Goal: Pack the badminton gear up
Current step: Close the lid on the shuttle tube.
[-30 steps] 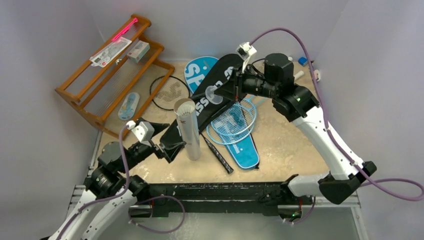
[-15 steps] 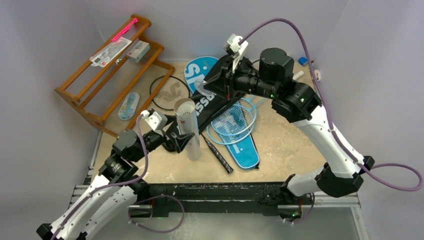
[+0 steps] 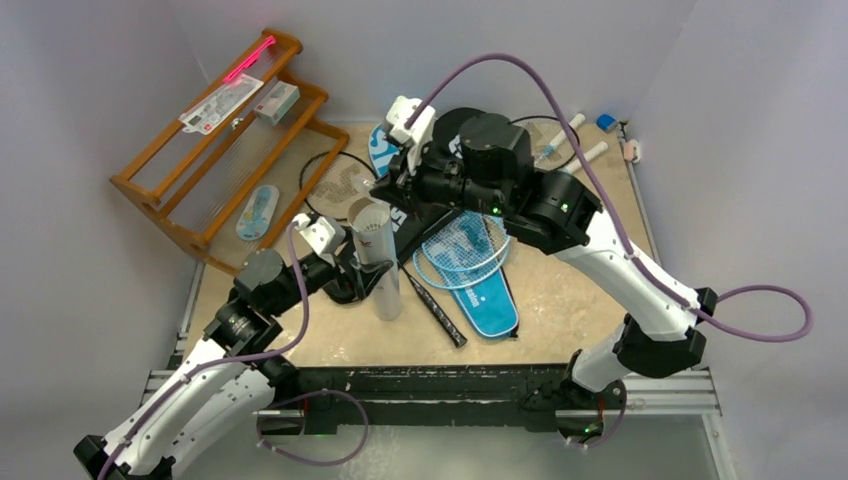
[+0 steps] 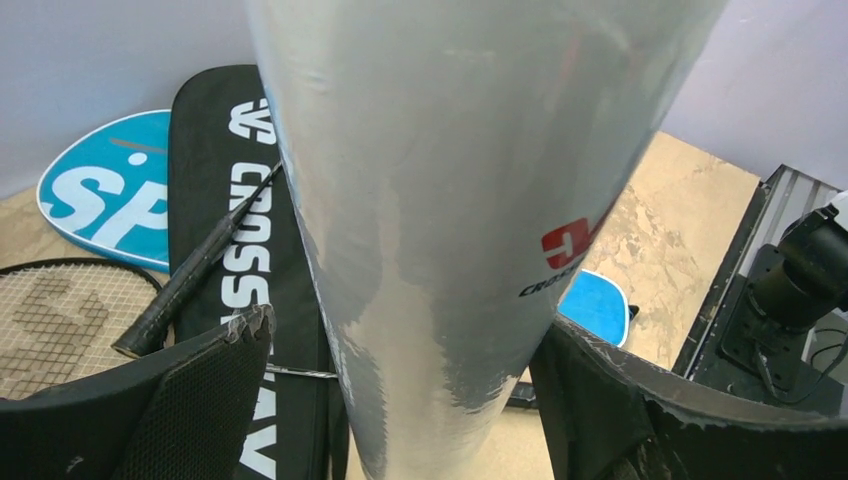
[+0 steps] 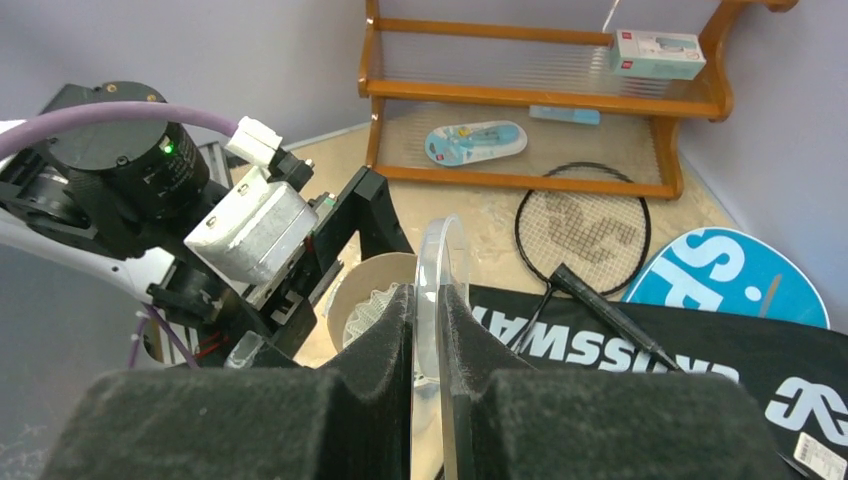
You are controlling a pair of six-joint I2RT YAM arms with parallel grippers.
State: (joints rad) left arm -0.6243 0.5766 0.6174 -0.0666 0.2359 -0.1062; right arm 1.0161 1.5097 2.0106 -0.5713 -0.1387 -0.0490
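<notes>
White tube stands upright on the table, left pincer wide either side of it, black cover close behind; the right wrist view shows the right pincer pinching a clear lid edge-on by its open mouth, shuttlecocks inside.

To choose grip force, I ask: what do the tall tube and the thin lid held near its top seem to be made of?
Tube: probably cardboard under a glossy white film, since it shows soft reflections. Lid: probably clear plastic, thin and see-through with a shiny rim.
</notes>
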